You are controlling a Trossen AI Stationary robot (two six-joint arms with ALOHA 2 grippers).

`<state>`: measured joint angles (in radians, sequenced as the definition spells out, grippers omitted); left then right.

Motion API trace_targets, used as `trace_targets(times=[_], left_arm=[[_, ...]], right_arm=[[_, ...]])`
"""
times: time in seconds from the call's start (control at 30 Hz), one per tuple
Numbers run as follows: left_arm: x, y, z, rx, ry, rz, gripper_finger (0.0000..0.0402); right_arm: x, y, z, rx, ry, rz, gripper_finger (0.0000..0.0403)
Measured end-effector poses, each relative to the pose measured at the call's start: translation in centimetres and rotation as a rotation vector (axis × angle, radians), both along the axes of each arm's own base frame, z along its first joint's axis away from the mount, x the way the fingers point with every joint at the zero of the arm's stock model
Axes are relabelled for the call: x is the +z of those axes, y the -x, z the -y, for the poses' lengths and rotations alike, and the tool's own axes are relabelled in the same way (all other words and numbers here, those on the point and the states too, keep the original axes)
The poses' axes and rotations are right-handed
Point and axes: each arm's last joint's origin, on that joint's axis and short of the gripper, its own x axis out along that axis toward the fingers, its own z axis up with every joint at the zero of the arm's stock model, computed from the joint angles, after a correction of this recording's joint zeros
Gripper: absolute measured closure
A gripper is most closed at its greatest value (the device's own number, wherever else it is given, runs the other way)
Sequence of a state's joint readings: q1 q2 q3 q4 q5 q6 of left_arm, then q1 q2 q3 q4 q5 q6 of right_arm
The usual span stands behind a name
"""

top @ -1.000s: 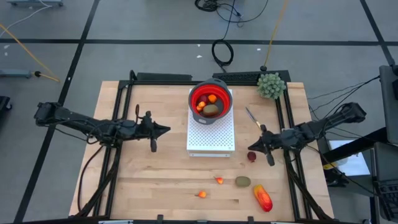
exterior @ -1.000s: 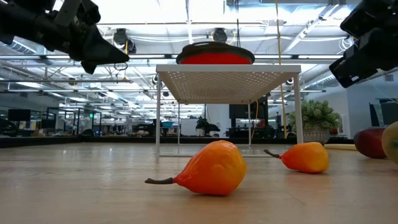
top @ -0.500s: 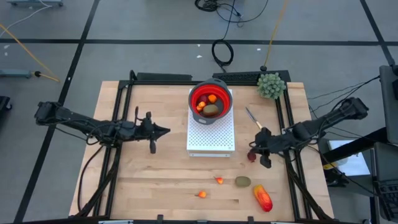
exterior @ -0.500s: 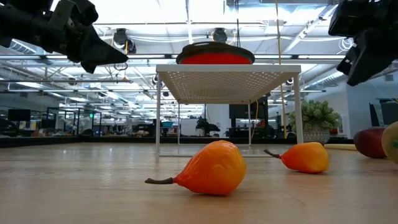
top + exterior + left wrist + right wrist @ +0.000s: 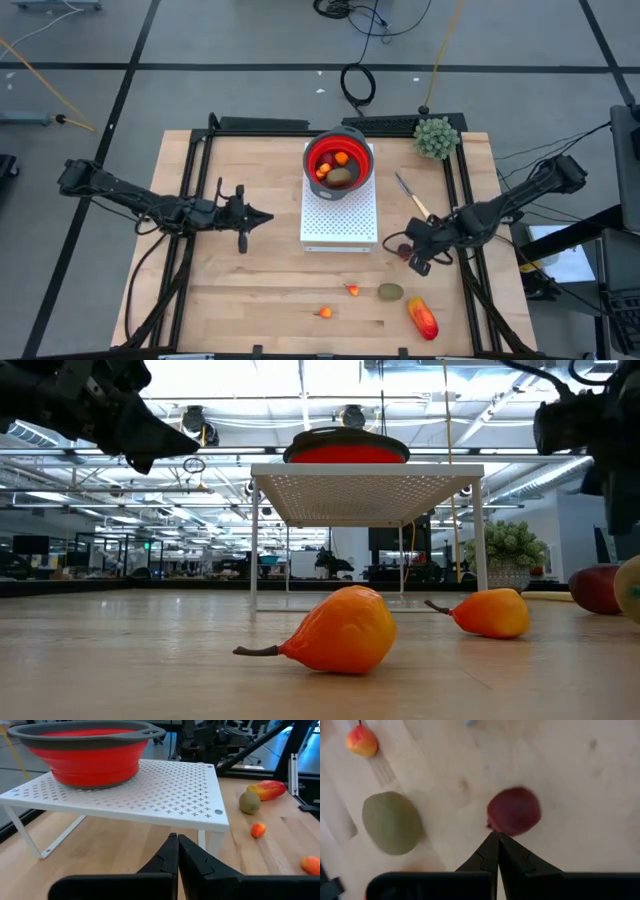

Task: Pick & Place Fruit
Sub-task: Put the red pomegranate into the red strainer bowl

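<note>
A dark-red ball (image 5: 514, 811) lies on the wooden table at the right, beside a brown-green oval (image 5: 392, 822) and a tiny orange piece (image 5: 362, 741). My right gripper (image 5: 497, 836) is shut and points steeply down, its tips just over the ball's (image 5: 399, 247) edge and above the table. My left gripper (image 5: 177, 839) is shut and hovers about level to the left of the white rack (image 5: 340, 228). The red bowl (image 5: 339, 160) on the rack holds several fruit. A red-orange oblong (image 5: 423, 318) and two tiny orange-red pieces (image 5: 352, 290) (image 5: 325, 312) lie near the front edge.
A green spiky ball plant (image 5: 436, 137) stands at the far right corner. A yellow-handled knife (image 5: 409, 195) lies right of the rack. Black rails (image 5: 196, 170) run along the table's sides. Bare wood lies between the left gripper and the front edge.
My right gripper has tipped from a downward slant to pointing steeply down and has rolled. It has also moved a little toward the near edge, over the dark-red ball. It stays shut. No fruit has moved.
</note>
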<state>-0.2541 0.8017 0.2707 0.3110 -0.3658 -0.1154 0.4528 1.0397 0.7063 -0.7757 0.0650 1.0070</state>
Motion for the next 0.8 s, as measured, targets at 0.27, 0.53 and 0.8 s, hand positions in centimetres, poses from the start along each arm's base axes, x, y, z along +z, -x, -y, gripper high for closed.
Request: trace_targets(times=[0.27, 0.53, 0.8], left_arm=[[0.0, 0.01, 0.06, -0.003, -0.007, -0.001, 0.0396], [-0.01, 0.01, 0.06, -0.003, -0.006, -0.001, 0.0388], [-0.01, 0.01, 0.06, -0.003, -0.004, -0.001, 0.0396]], right_arm=[[-0.27, -0.03, -0.14, -0.032, -0.041, -0.044, 0.0403], [-0.4, 0.28, 0.07, -0.04, -0.02, -0.077, 0.0403], [-0.4, 0.26, 0.09, -0.038, -0.011, -0.073, 0.0375]])
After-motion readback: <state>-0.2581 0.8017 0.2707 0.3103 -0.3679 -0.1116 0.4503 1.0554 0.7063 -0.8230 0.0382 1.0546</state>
